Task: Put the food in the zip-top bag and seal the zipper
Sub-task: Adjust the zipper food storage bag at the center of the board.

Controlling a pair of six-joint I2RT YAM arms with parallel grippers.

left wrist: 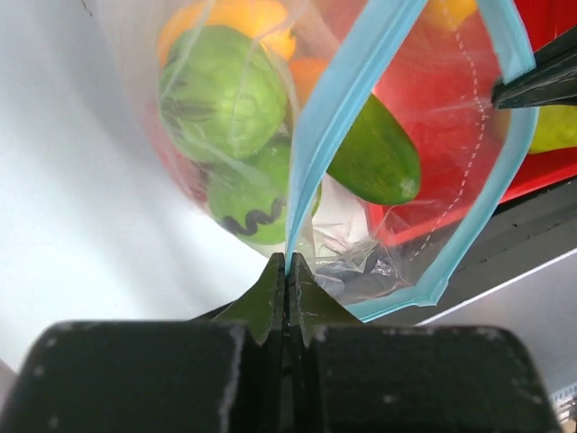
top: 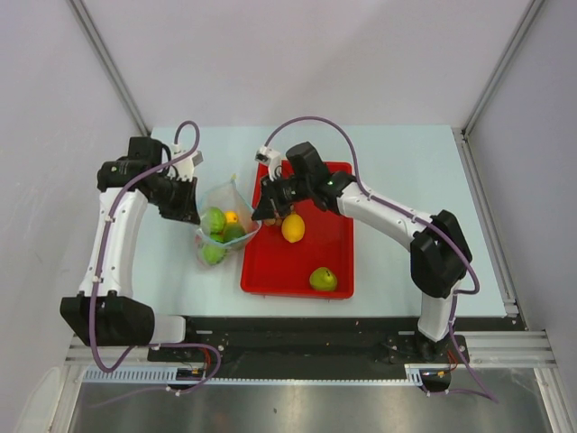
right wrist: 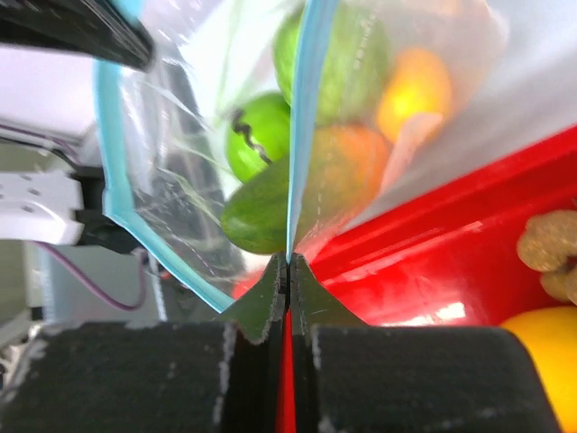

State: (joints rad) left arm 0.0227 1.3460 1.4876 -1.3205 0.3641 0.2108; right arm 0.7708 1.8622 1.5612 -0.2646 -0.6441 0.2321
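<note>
Clear zip-top bag (top: 230,197) bulges with green fruits (top: 216,222); zipper (left wrist: 320,135) seemingly unsealed.

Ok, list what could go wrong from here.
1. Both the left hand and right hand pinch only the thin zipper; the loaded zip-top bag could slip free and spill.
2. The lemon, a green fruit and nuts lie on the red tray; sealing now would leave them out.

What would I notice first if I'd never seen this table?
Probably the clear bag stuffed with fruit, held between both arms. The left gripper and right gripper each pinch its blue zipper. Beside it, a bright red tray holds a lemon and a green fruit.
</note>
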